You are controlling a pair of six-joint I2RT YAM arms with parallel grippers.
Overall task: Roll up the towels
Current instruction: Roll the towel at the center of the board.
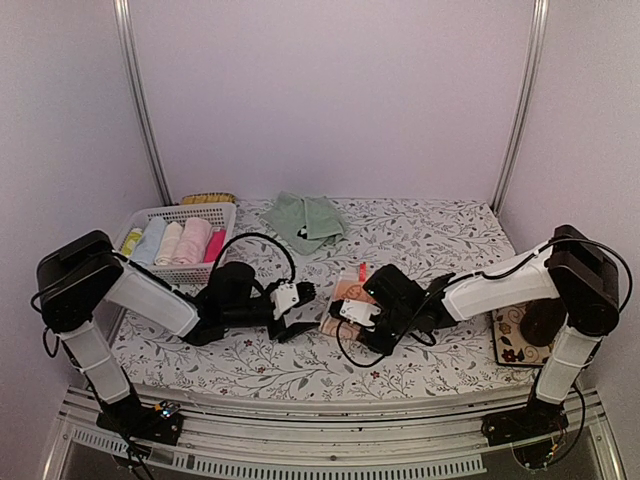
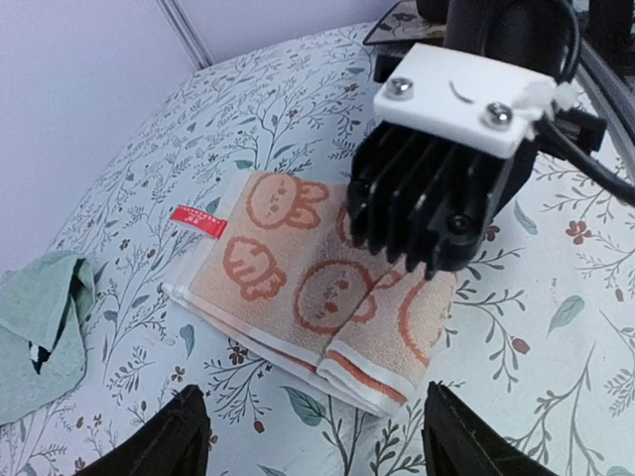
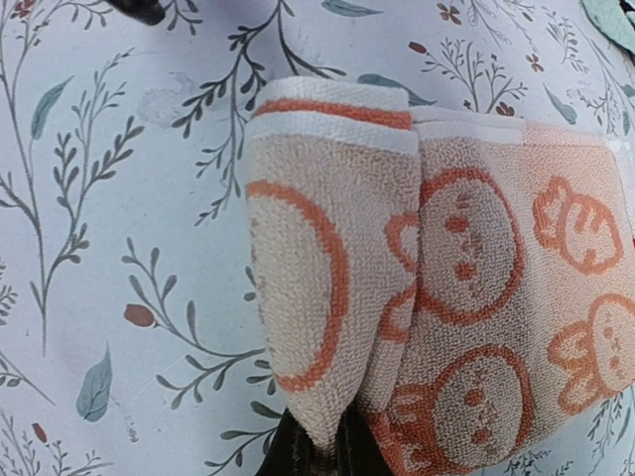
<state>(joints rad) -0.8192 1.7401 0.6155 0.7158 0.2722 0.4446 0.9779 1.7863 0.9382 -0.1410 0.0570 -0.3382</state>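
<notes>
The orange-salmon towel (image 2: 293, 268) lies as a folded strip on the flowered tablecloth mid-table (image 1: 345, 292). Its end is turned over into a loose first curl (image 3: 317, 288). My right gripper (image 3: 322, 451) is shut on that curled end, pinching the cloth between its fingertips; it also shows in the left wrist view (image 2: 422, 260), coming down on the towel's right end. My left gripper (image 2: 322, 441) is open and empty, its fingers (image 2: 184, 436) just short of the towel's near edge. The mint green towel (image 1: 305, 220) lies crumpled at the back of the table, untouched (image 2: 40, 327).
A white lattice basket (image 1: 150, 212) at the back left holds several rolled towels. A yellow object (image 1: 207, 198) lies behind it. A brown patterned pad (image 1: 520, 338) sits by the right arm's base. Walls close in on three sides.
</notes>
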